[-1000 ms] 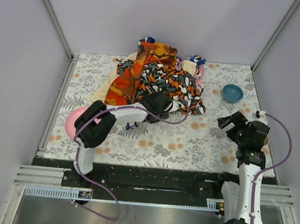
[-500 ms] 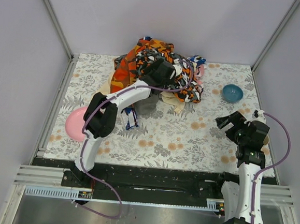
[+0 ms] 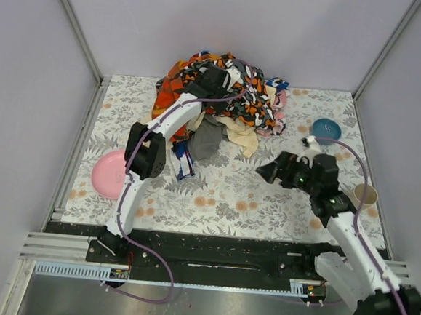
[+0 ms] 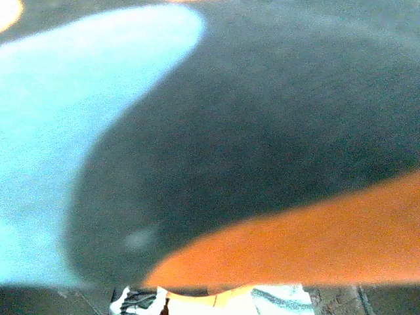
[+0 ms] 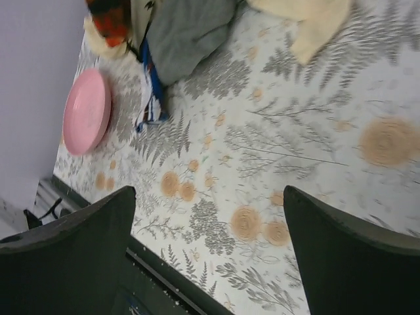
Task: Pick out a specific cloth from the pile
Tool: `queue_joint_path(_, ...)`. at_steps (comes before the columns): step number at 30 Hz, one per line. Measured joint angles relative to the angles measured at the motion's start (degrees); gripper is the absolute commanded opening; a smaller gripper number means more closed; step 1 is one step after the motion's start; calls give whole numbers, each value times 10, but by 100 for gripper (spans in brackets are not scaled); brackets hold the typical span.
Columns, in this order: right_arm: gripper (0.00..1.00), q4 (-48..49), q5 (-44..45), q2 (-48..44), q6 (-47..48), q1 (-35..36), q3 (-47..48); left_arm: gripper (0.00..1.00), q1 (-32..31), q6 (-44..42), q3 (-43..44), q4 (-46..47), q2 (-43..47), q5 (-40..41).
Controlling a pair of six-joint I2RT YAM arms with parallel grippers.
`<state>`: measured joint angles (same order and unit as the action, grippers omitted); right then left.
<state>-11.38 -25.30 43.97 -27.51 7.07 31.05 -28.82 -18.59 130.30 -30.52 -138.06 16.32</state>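
The grey cloth (image 3: 206,140) lies bared at the front of the pile (image 3: 237,94); in the right wrist view the grey cloth (image 5: 190,36) is at the top. My left gripper (image 3: 212,78) is up in the heap, shut on the black cloth with orange and white blotches (image 3: 253,102), which it holds folded back and raised. The left wrist view is filled by blurred black, orange and pale blue fabric (image 4: 262,131); its fingers are hidden. My right gripper (image 3: 268,171) is open and empty above the mat, right of the grey cloth, and shows in its own view (image 5: 210,262).
A pink plate (image 3: 111,173) lies at the left, also seen in the right wrist view (image 5: 86,111). A blue bowl (image 3: 326,129) and a beige cup (image 3: 364,194) stand at the right. A cream cloth (image 3: 240,134) and a blue-white strip (image 3: 183,161) flank the grey cloth.
My left gripper has moved back and up with the black blotched cloth, folding it over and baring the grey cloth. My right arm has swung left towards the pile.
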Motion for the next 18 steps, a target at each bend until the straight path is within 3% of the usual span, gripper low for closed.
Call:
queue_joint_path(5, 100, 113, 70, 225, -60, 159, 74, 99, 19, 38, -31, 12, 21, -64)
queue_joint_path(12, 99, 287, 175, 557, -222, 247, 220, 99, 35, 73, -59, 34, 32, -119)
queue_joint_path(18, 99, 304, 248, 723, -338, 284, 349, 99, 55, 92, -64, 33, 36, -181)
